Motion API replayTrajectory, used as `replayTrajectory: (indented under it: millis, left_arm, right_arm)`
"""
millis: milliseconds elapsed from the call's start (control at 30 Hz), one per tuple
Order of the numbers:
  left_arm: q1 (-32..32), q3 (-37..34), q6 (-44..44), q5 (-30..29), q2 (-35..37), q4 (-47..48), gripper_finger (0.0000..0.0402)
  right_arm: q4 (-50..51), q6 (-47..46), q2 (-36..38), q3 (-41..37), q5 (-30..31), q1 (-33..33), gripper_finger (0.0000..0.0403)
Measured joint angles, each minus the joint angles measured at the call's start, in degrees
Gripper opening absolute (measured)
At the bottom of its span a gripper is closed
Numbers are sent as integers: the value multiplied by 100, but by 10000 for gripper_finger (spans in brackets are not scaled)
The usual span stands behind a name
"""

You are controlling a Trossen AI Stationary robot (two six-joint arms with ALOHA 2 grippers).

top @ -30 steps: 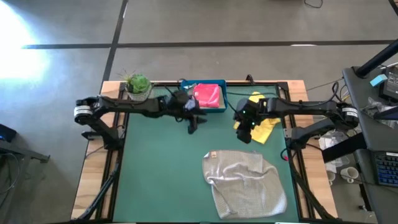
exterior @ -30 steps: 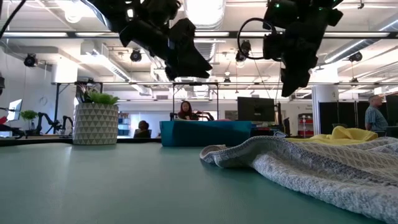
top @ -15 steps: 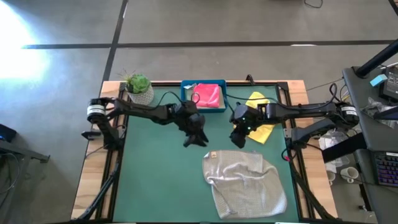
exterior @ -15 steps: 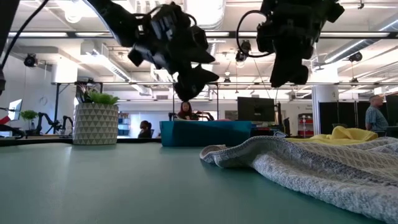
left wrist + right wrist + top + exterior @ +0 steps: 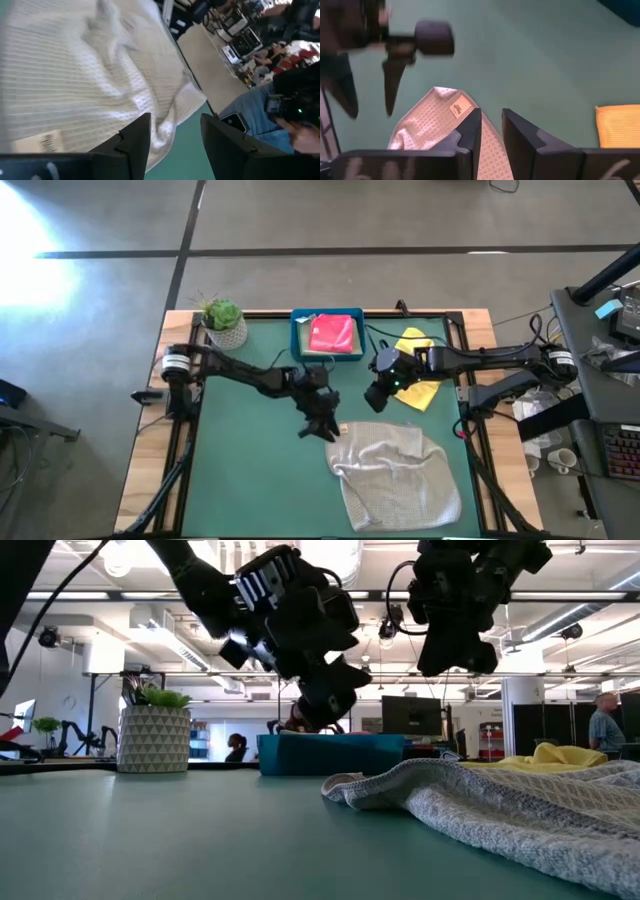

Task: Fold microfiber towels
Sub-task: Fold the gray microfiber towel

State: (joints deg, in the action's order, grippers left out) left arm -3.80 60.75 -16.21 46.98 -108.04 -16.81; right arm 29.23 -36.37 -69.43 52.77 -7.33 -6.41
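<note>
Grey waffle-weave microfiber towel (image 5: pixel 393 470) lies rumpled on the green bench (image 5: pixel 250 450). Left tool (image 5: pixel 326 427), fingers parted, hovers above its labelled corner; pinch that corner cleanly. Right tool (image 5: pixel 377 397), narrowly parted and empty, should take the neighbouring corner.

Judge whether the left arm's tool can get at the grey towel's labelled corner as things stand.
Probably yes. The left tool hangs open just above the grey towel at its labelled corner, with bare table around it. The right tool is close but off to the side.
</note>
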Motion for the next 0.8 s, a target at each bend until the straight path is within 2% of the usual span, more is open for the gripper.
replayTrajectory:
  millis: [367, 667, 800]
  left_arm:
    - [354, 3, -142, -694, -334, -24, 157]
    - [437, -12, -296, -798, -635, -23, 157]
    - [464, -37, -284, -1043, -745, 68, 157]
  right_arm:
    - [-132, 19, 0, 2, 269, 24, 68]
    - [-135, 30, 0, 2, 443, 30, 68]
    - [-136, -3, 0, 0, 445, 30, 68]
